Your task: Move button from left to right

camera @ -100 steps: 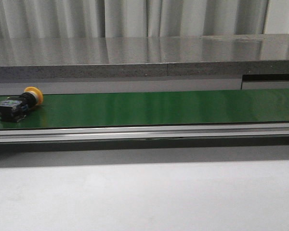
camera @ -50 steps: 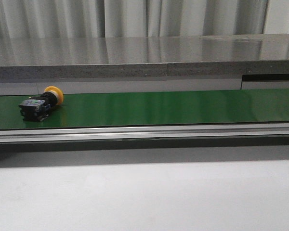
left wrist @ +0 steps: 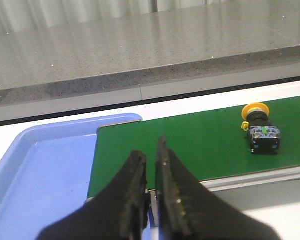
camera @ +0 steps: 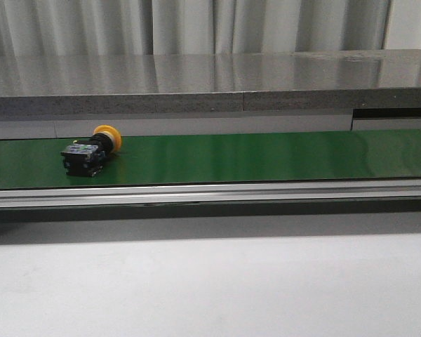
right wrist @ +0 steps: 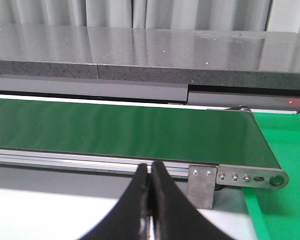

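The button [camera: 91, 151] lies on the green belt [camera: 266, 156] — blue tray [left wrist: 35, 170] bare.

The green belt [camera: 266, 158] lies bare along its length save for the button [camera: 91, 151], which rests on its side toward the left end with open surface on every side of it. Behind the belt a raised grey stone ledge [camera: 210, 91] runs the full width and closes off approach from the rear; in front, the aluminium side rail [camera: 210, 194] borders the belt edge. At the left end a blue tray [left wrist: 40, 165] butts against the belt.
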